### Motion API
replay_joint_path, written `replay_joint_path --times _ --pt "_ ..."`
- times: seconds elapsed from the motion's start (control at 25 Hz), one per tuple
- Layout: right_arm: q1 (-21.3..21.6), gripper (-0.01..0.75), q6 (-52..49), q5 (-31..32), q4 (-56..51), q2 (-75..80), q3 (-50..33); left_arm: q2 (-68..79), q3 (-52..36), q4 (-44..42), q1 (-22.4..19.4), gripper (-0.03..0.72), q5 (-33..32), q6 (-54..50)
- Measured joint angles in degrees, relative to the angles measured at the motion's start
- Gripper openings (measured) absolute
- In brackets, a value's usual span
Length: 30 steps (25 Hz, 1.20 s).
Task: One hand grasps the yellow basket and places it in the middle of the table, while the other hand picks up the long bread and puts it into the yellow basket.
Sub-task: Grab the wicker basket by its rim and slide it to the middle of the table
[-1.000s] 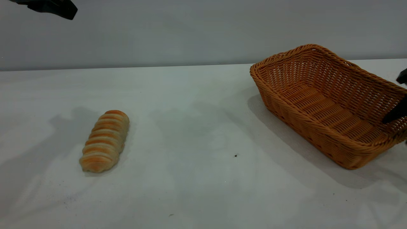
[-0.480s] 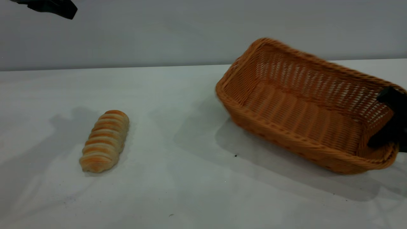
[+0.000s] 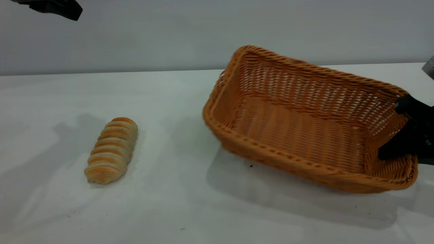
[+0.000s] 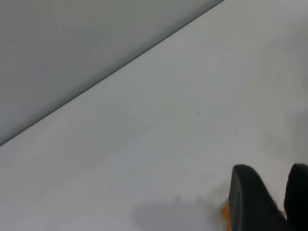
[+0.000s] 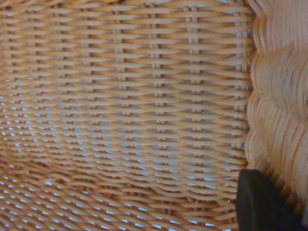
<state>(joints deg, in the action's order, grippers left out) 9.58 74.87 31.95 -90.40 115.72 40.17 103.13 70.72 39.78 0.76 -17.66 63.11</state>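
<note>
Tabletop (image 3: pixel 203 210): white, carrying both items. Basket (image 3: pixel 305 122): right half of tabletop, toward the far edge, tilted, left end raised. Right gripper (image 3: pixel 403 135): clamped on the basket's right end wall. Bread (image 3: pixel 112 149): flat on left half, well apart from basket. Left gripper (image 4: pixel 274 197): raised above far left corner, narrow gap between fingers.

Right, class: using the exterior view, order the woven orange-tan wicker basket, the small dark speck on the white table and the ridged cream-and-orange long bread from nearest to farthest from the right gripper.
1. Woven orange-tan wicker basket, held at its right end by the right gripper.
2. Small dark speck, mid-table beside the basket's front.
3. Ridged long bread, far left.
</note>
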Motion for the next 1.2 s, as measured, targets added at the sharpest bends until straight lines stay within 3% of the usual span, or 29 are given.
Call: replay_joint_path --times 0.24,0.56,0.68,0.96,1.2 --pt "-2.6 0.091 -0.6 5.6 4.3 -0.1 0.3 0.0 0.0 0.0 0.0 0.242 -0.1 0.0" --pt "-17.7 0.091 -5.4 3.1 6.8 -0.3 5.3 0.0 0.0 0.0 0.0 0.242 -1.3 0.0" --pt "-20.7 0.091 -10.5 0.3 9.2 -0.3 7.8 0.0 0.0 0.0 0.0 0.242 -2.0 0.0" --pt "-21.6 0.091 -22.0 -1.4 16.7 1.9 12.4 0.0 0.0 0.0 0.0 0.242 -2.2 0.0" --pt "-21.6 0.091 -24.3 -2.5 17.1 4.9 12.8 0.0 0.0 0.0 0.0 0.242 -2.1 0.0"
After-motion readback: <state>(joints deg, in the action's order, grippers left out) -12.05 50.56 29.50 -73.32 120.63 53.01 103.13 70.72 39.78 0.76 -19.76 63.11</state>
